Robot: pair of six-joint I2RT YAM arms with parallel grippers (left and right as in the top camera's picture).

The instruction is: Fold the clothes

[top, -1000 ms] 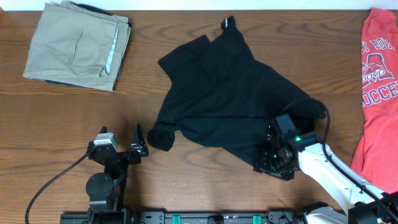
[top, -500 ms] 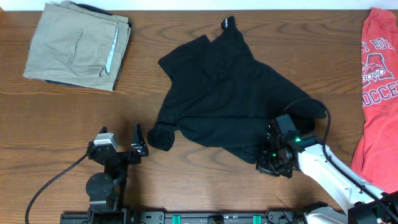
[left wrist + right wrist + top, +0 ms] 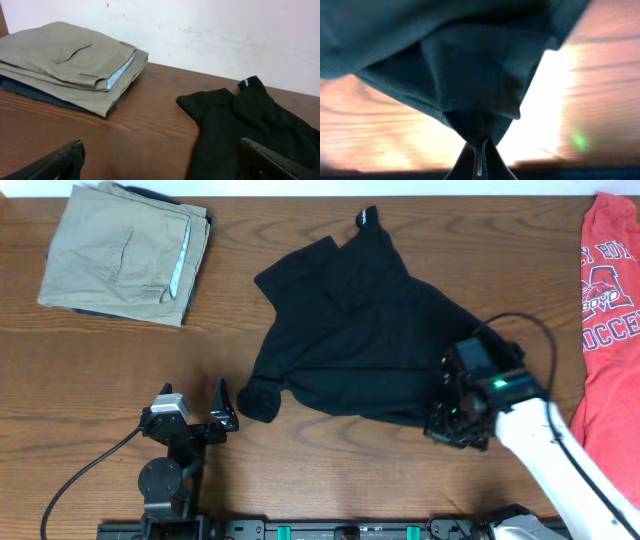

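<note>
A black short-sleeved shirt [image 3: 360, 330] lies crumpled in the middle of the wooden table, one sleeve rolled at its lower left. My right gripper [image 3: 452, 418] is at the shirt's lower right corner, shut on the fabric. In the right wrist view the black cloth [image 3: 470, 75] hangs bunched from the closed fingertips [image 3: 480, 150], lifted off the table. My left gripper [image 3: 222, 412] rests near the front left, open and holding nothing. The left wrist view shows the shirt [image 3: 240, 125] ahead to the right, between wide-spread fingers [image 3: 55, 162].
Folded khaki trousers [image 3: 125, 252] lie on a dark garment at the back left, also in the left wrist view [image 3: 70, 62]. A red printed shirt [image 3: 605, 330] lies along the right edge. A white wall [image 3: 225, 35] stands behind the table.
My right gripper closed on the shirt's lower right corner and moved up and to the right, pulling the fabric with it. The left arm stayed still.
</note>
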